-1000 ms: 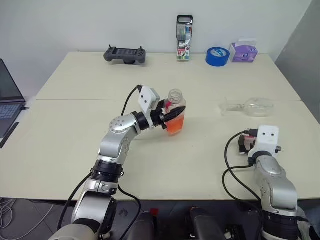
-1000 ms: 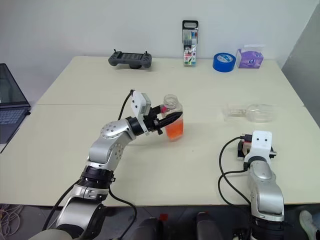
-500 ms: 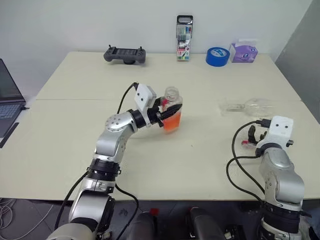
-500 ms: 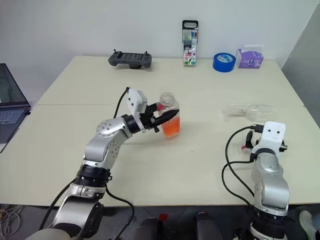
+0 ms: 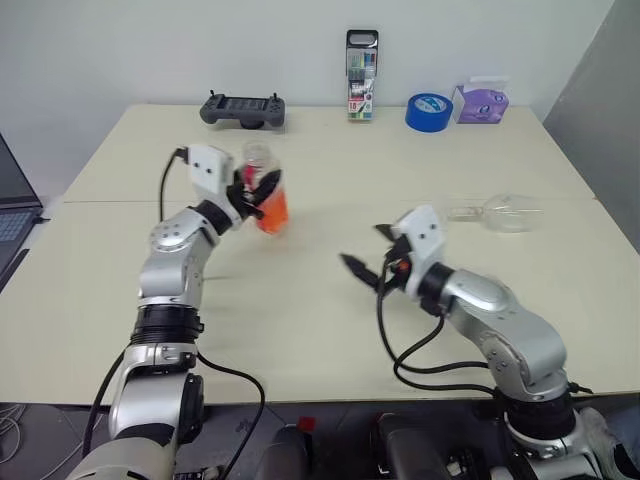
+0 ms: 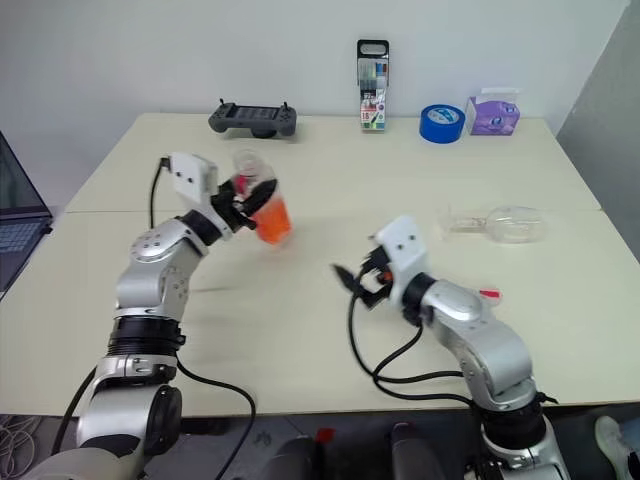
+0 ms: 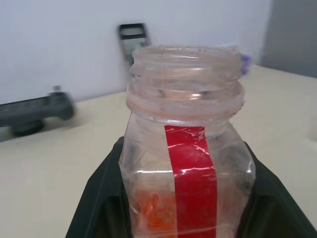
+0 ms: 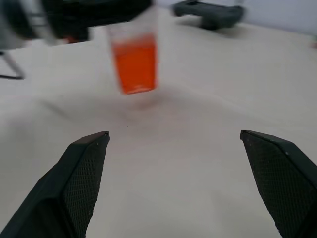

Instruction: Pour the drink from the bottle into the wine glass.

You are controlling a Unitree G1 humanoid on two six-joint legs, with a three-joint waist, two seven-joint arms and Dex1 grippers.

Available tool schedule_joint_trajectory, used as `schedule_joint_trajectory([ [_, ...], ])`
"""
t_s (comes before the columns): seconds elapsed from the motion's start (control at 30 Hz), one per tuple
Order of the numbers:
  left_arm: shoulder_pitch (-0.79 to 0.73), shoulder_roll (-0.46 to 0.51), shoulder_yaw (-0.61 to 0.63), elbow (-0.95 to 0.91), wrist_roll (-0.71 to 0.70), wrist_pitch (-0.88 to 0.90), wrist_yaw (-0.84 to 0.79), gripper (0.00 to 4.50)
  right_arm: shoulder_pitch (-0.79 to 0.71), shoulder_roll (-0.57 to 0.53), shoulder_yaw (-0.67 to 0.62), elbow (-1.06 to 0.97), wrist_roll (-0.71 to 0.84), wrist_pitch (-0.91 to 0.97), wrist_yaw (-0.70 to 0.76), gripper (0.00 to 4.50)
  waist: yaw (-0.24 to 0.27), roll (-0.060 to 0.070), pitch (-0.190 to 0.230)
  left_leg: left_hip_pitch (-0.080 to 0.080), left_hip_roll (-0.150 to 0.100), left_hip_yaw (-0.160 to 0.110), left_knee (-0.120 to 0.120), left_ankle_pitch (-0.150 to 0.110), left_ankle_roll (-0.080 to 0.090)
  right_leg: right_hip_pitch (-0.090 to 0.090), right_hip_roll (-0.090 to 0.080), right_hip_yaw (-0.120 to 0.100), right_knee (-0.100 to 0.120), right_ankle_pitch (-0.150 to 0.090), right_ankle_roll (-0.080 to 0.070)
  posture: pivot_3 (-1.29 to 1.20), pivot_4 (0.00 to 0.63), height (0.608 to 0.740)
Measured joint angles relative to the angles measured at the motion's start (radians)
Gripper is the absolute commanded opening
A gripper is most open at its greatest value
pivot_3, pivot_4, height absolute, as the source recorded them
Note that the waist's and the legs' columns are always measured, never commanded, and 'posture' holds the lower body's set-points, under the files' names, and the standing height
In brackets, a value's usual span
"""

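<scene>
Clear plastic bottle (image 5: 265,190), squarish in the body with a ridged threaded neck, uncapped and open at the mouth, a red strip running down one face. Raised above the surface (image 5: 300,310), upright or nearly so, over the left half of it. Translucent orange-red drink (image 5: 272,210) filling roughly the lower half. Clamped across the body between the two black fingers of the left end effector (image 5: 258,192), one finger on each flat side as the left wrist view shows.

Wine glass (image 5: 500,212) well apart from the bottle, lying on its side near the right edge of the surface: colourless, rounded bowl toward the right, thin stem and flat round foot toward the left. Apparently empty.

Right end effector (image 5: 365,265) between bottle and glass, held above the middle of the surface and aimed toward the bottle; fingers spread wide apart, gripping nothing, their inner pads (image 8: 84,173) textured with a fine grid pattern. White housing behind the fingers, black cable looping below the silver arm.

Surface itself pale beige, matte and smooth, with a seam running across it. Along the far edge: a dark grey handheld controller (image 5: 242,108), an upright pack of markers (image 5: 362,75) with a black carry handle, a roll of blue tape (image 5: 427,110), and a small purple box (image 5: 480,102). Edge of a laptop (image 5: 10,200) off the left side. Plain white wall behind.
</scene>
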Motion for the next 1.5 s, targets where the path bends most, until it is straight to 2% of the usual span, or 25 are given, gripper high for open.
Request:
schedule_joint_trajectory([
  [0.23, 0.039, 0.038, 0.134, 0.141, -0.004, -0.110, 0.085, 1.85, -0.104, 0.049, 0.051, 0.142, -0.010, -0.058, 0.034, 4.50, 0.011, -0.001, 0.000, -0.001, -0.002, 0.001, 0.000, 0.000, 0.000, -0.001, -0.008, -0.002, -0.001, 0.000, 0.000, 0.00, 0.150, 0.740],
  [0.63, 0.063, 0.037, 0.139, 0.204, 0.006, -0.201, 0.098, 1.85, -0.104, 0.025, 0.061, 0.165, -0.016, -0.075, 0.049, 4.50, 0.012, -0.002, -0.001, -0.002, -0.003, -0.001, 0.001, 0.000, 0.000, -0.001, -0.009, -0.004, 0.000, 0.001, 0.000, 0.00, 0.150, 0.740],
  [0.7, 0.070, 0.037, 0.136, 0.203, 0.011, -0.211, 0.102, 2.56, -0.104, 0.020, 0.061, 0.165, -0.020, -0.075, 0.048, 4.50, 0.011, -0.003, -0.001, -0.002, -0.003, -0.001, 0.001, 0.000, 0.000, -0.001, -0.009, -0.004, 0.000, 0.001, 0.000, 0.00, 0.150, 0.740],
  [0.73, 0.074, 0.037, 0.136, 0.202, 0.011, -0.215, 0.103, 2.72, -0.104, 0.020, 0.061, 0.165, -0.024, -0.075, 0.048, 4.50, 0.011, -0.003, -0.001, -0.002, -0.003, 0.000, 0.001, 0.000, 0.000, -0.001, -0.009, -0.004, 0.000, 0.001, 0.000, 0.00, 0.150, 0.740],
  [0.87, 0.107, 0.040, 0.136, 0.184, 0.012, -0.200, 0.121, 3.99, -0.104, 0.020, 0.061, 0.166, -0.035, -0.078, 0.048, 4.50, 0.009, -0.003, -0.002, 0.000, -0.003, 0.000, 0.000, 0.000, 0.000, 0.000, -0.009, -0.003, 0.000, 0.001, 0.000, 0.00, 0.150, 0.740],
  [0.93, 0.137, 0.040, 0.136, 0.182, 0.012, -0.182, 0.125, 4.47, -0.103, 0.020, 0.059, 0.170, -0.039, -0.079, 0.046, 4.50, 0.009, -0.003, -0.002, -0.001, -0.003, 0.000, 0.000, 0.000, 0.000, -0.001, -0.009, -0.003, 0.000, 0.001, 0.000, 0.00, 0.150, 0.740],
  [1.23, 0.245, 0.043, 0.136, 0.058, 0.012, -0.124, 0.145, 4.47, -0.099, 0.023, 0.019, 0.183, -0.046, -0.082, 0.023, 4.50, 0.009, -0.003, -0.002, -0.001, -0.003, 0.000, 0.000, 0.000, 0.000, -0.001, -0.010, -0.003, 0.000, 0.001, 0.000, 0.00, 0.150, 0.740],
  [1.33, 0.371, 0.026, 0.134, -0.078, 0.007, -0.072, 0.161, 4.47, -0.088, 0.038, -0.049, 0.194, -0.033, -0.075, -0.005, 4.50, 0.008, -0.003, -0.002, -0.001, -0.002, 0.001, 0.000, 0.000, 0.000, -0.001, -0.010, 0.001, 0.000, 0.001, 0.000, 0.00, 0.150, 0.740],
  [1.5, 0.699, -0.073, 0.120, -0.409, -0.023, 0.052, 0.205, 4.47, -0.013, 0.057, -0.262, 0.199, 0.045, -0.021, -0.073, 4.50, 0.010, -0.003, -0.003, -0.001, -0.002, 0.001, -0.001, 0.000, 0.000, -0.001, -0.011, 0.003, -0.001, 0.001, 0.000, 0.00, 0.150, 0.740],
])
